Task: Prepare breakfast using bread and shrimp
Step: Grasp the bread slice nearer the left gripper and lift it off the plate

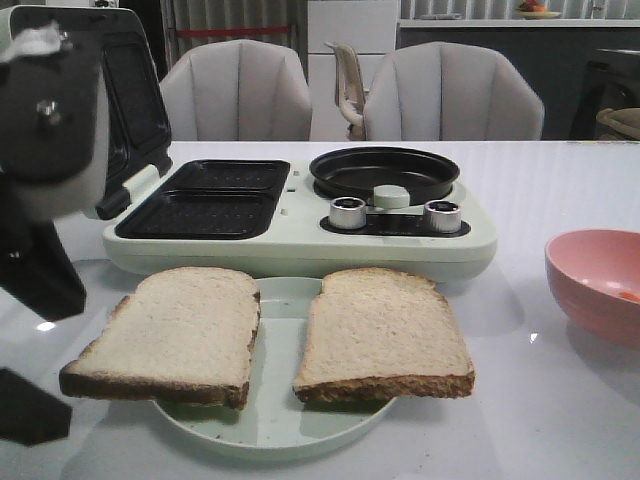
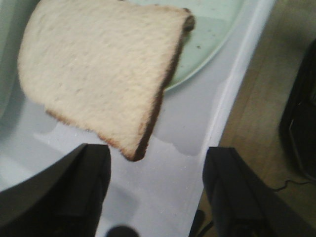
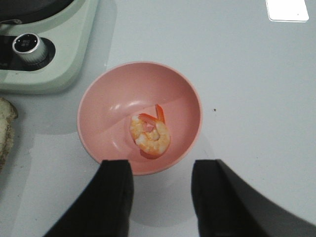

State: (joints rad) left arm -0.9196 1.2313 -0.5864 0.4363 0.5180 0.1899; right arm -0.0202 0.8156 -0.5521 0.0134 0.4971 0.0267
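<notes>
Two slices of bread lie on a pale green plate at the table's front: the left slice overhangs the plate's edge, the right slice sits beside it. The left slice fills the left wrist view, its corner just beyond my left gripper, which is open and empty above the table's front edge. A curled orange-tinted shrimp rests in a pink bowl at the right. My right gripper hovers open over the bowl's near rim, holding nothing.
A pale green breakfast maker stands behind the plate, its lid raised, with black grill plates, a round black pan and two silver knobs. The pink bowl sits at the right edge. Chairs stand beyond the table.
</notes>
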